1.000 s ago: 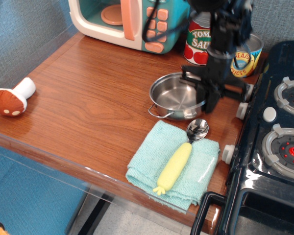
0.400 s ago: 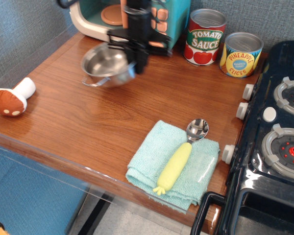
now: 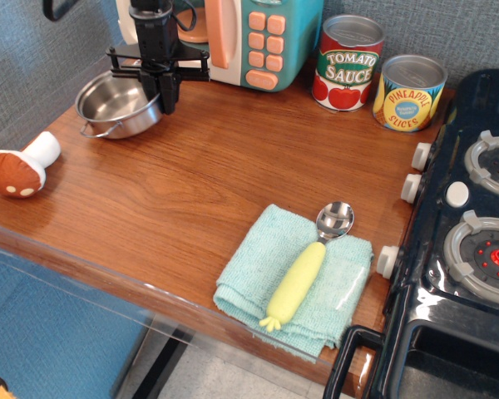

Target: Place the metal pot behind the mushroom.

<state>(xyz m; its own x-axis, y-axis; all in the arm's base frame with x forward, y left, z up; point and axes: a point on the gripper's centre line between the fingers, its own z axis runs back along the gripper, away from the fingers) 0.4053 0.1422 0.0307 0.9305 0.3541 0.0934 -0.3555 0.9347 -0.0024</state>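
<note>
While the pot (image 3: pixel 116 104) was gripped at its right rim by the tool (image 3: pixel 167 98), it was seen near the back left corner of the wooden surface (image 3: pixel 200 166), just in front of the toy microwave (image 3: pixel 233 37). The black fingers were closed on the pot's wall, one inside and one outside as far as could be told. Whether the pot's base rested on the surface or was held slightly above it could not be determined. The pot was shown empty, with one thin wire handle visible at its front left edge.

The mushroom (image 3: pixel 18 169) was laid on its side at the left edge of the surface, its dotted reddish-brown cap turned toward the front left and its white stem pointed toward the back right. The pot was positioned behind and to the right of the mushroom, apart from it, with a strip of bare wood between them.

Two labelled cans were stood upright at the back, right of the microwave: a tomato sauce can (image 3: pixel 348 62) and, just beside it, a pineapple slices can (image 3: pixel 409 91). Toward the front, a folded teal cloth (image 3: pixel 341 291) was spread near the edge, and a spoon (image 3: pixel 308 266) with a yellow handle was laid on it, its metal bowl projecting past the cloth's back edge. A black toy stove (image 3: pixel 466 249) with two burners was placed against the right side of the surface.
</note>
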